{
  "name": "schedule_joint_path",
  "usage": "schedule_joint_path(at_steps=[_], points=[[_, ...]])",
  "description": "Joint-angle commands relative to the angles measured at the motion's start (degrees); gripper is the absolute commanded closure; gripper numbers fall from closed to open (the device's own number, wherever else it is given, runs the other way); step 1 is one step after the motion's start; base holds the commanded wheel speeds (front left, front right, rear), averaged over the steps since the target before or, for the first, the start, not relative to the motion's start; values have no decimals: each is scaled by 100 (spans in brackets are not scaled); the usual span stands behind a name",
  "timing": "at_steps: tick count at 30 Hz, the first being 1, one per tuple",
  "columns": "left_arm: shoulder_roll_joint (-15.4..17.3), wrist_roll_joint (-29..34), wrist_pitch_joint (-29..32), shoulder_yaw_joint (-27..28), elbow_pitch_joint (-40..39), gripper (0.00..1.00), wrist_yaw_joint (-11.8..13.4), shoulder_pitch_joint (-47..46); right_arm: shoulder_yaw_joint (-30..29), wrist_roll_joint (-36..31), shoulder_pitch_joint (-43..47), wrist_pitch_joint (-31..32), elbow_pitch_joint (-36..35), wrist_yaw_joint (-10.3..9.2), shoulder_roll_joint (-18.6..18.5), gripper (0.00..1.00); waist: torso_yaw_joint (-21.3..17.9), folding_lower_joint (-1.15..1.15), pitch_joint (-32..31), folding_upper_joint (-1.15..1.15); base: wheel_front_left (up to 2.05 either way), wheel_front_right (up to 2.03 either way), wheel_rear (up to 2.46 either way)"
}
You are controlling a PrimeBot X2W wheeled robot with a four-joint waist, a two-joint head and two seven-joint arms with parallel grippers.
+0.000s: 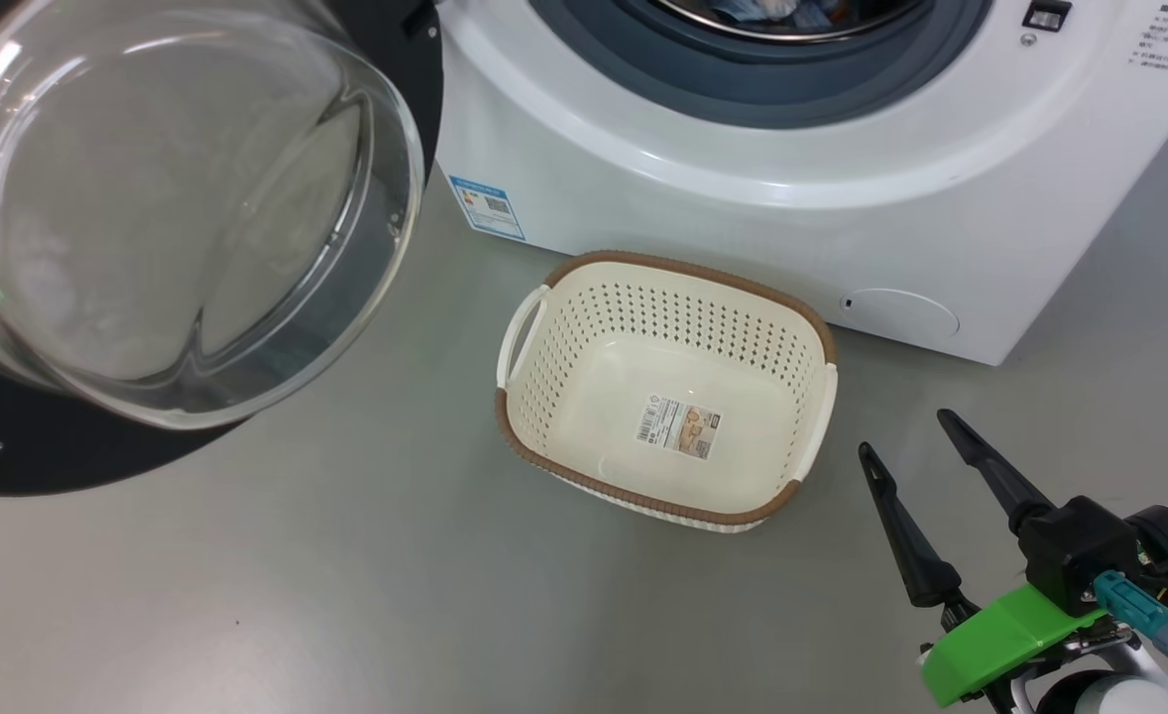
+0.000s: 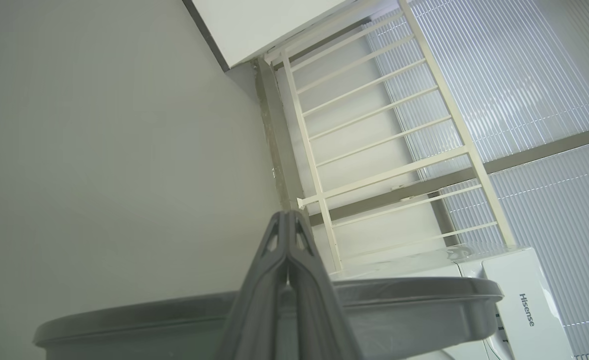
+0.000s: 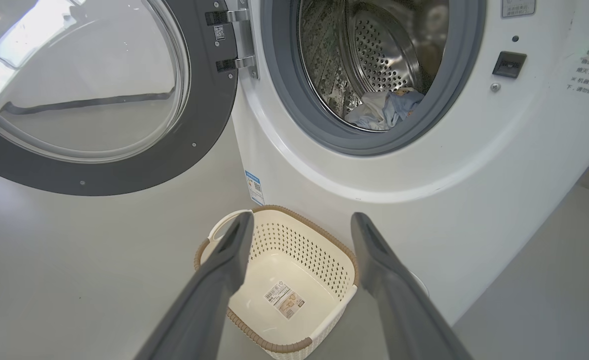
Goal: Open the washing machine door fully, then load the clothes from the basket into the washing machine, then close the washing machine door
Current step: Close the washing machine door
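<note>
- Washing machine door [image 1: 177, 228] hangs wide open at left; empty basket [image 1: 663, 266] sits on the floor [image 1: 346, 595] before the washing machine [image 1: 743, 188]; clothes [image 3: 384, 107] lie in the drum [image 3: 384, 55]
- Right pincer [image 1: 905, 433] spread, holding nothing, near the basket; left pincer [image 2: 287, 215] shut, by what seems the door's rim
- Risk: clothes near the gasket [image 3: 280, 85] may snag as the door closes
- Unclear whether the left pincer touches the door
</note>
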Motion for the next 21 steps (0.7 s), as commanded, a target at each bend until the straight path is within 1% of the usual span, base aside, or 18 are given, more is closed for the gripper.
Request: schedule_joint_path(at_steps=[1,14,21], points=[[419,72,50,121,-7,100,-74,-174,132,1,-164,15,-196,9,-22,0,-60,0,78,0,0,0,0],[320,149,251,-25,334,100,-257,-360,124,-28,-246,52,-247,9,-36,0,-115,0,230,0,0,0,0],[318,170,373,-55,445,100,-378,-429,93,-21,-267,41,-236,9,-46,0,-111,0,255,0,0,0,0]])
